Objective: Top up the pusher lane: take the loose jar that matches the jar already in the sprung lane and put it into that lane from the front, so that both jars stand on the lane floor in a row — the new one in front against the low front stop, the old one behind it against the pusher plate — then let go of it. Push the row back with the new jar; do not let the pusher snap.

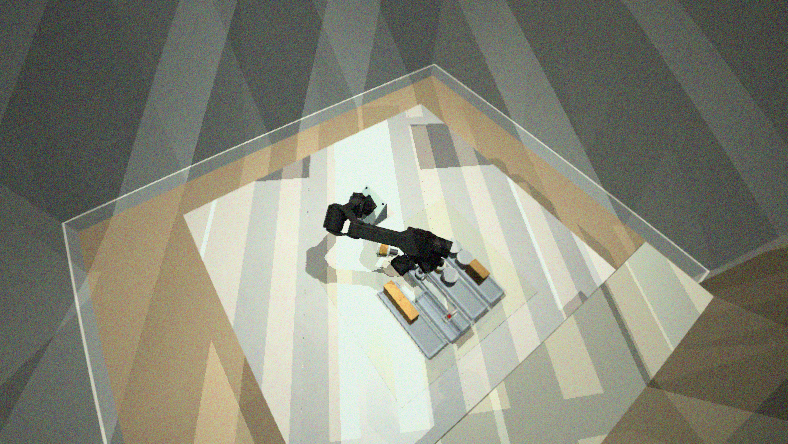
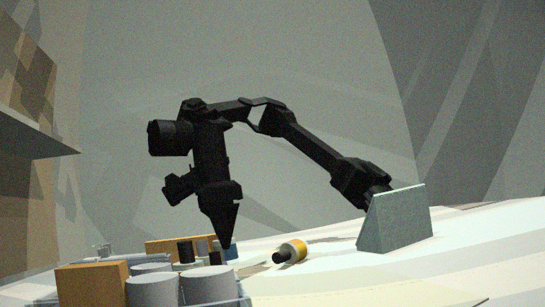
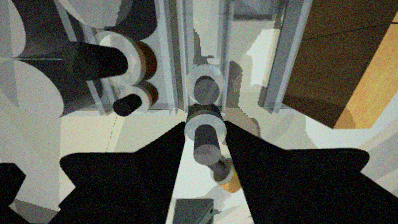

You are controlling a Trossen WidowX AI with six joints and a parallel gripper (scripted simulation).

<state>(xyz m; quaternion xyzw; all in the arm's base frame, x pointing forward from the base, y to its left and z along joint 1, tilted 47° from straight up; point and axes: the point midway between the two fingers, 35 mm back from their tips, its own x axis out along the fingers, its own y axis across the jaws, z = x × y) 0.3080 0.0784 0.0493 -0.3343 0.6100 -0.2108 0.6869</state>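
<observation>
In the wrist view, two brown-banded jars with dark caps stand in the lane just left of the middle one, one behind the other. Right of them, in the middle lane, stands the old jar, pale with a grey cap, between the grey rails. Just in front of it, touching or nearly so, is the new jar, of the same pale body and grey cap, with a blue band showing in the exterior view. The gripper is clamped on this jar, its two dark fingers pressing it from left and right at the lane mouth; whether the jar rests on the lane floor cannot be told. Below it, on the table, a yellow jar with a dark cap lies on its side, well apart from the lanes. At far right, an orange block sits in the neighbouring lane. In the exterior view the arm reaches over from its grey base and points the gripper straight down.
</observation>
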